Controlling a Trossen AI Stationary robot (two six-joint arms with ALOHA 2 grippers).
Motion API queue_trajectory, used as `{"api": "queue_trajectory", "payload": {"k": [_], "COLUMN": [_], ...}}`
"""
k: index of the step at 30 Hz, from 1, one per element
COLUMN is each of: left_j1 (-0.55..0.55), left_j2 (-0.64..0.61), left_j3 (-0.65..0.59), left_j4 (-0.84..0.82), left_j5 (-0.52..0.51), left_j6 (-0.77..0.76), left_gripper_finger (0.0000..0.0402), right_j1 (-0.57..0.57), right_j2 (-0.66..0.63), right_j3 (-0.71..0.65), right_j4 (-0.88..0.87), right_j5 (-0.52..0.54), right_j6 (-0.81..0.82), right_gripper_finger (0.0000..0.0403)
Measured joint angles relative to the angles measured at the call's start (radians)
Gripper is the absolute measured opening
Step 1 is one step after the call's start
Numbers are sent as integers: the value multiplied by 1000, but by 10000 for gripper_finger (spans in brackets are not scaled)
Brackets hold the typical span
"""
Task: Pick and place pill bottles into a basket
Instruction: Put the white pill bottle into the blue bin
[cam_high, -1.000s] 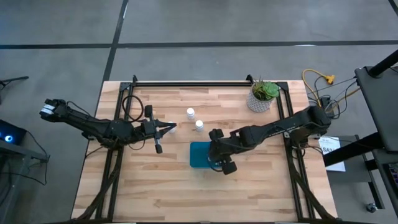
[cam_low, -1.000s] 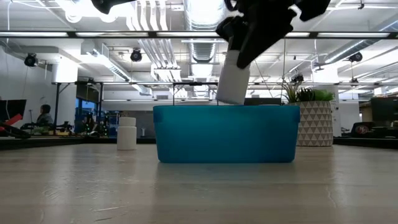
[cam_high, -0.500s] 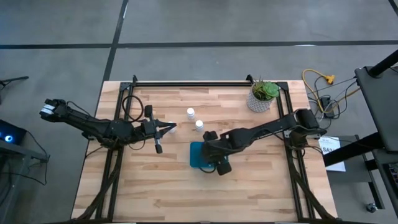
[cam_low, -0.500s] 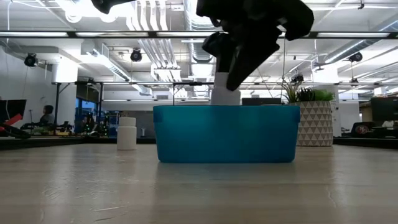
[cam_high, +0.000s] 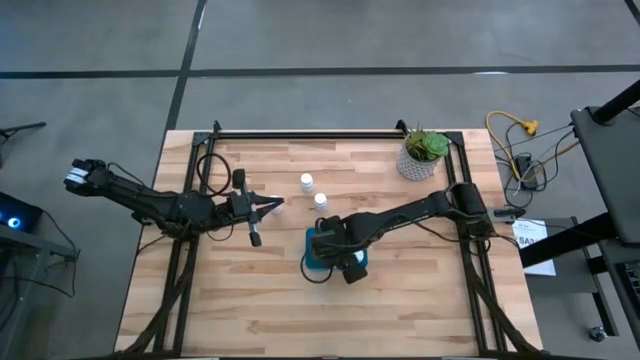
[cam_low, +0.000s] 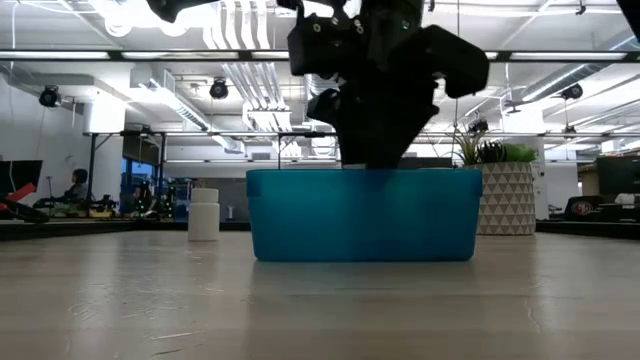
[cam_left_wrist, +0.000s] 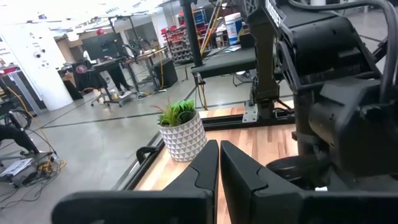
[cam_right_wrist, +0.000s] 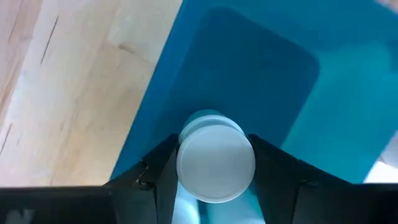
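Note:
The teal basket sits at the table's middle; it also shows in the low view and the right wrist view. My right gripper reaches down into it, shut on a white pill bottle that the basket wall hides in the low view. Two more bottles stand on their bases on the table just beyond the basket; one shows in the low view. My left gripper is shut and empty, hovering left of the basket. My right gripper pinches the bottle's body just below its cap between its two fingers, one on each side. The fingers come from above, pointing down, with the cap toward the wrist. The bottle is inside the basket; I cannot tell whether its base touches the floor.
A white patterned plant pot stands at the table's far right corner and shows in the low view. Black frame rails run along the table's far, left and right sides. Bare wood lies in front of the basket.
My right gripper has gone toward the table's left edge and down, carrying the bottle from above the basket's rim down inside it, until the basket wall hides the bottle in the low view. It has stayed shut on the bottle.

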Motion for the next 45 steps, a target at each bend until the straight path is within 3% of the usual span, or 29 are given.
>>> {"api": "queue_trajectory", "payload": {"k": [24,45], "left_j1": [0,0], "left_j2": [0,0], "left_j3": [0,0], "left_j4": [0,0], "left_j5": [0,0], "left_j6": [-2,-2], "left_gripper_finger": [0,0], "right_j1": [1,-6], "right_j2": [-3,-2], "right_j3": [-33,-39], "right_j4": [22,20], "right_j5": [-27,-26], "right_j6": [4,14], "right_gripper_finger": [160,230]}}
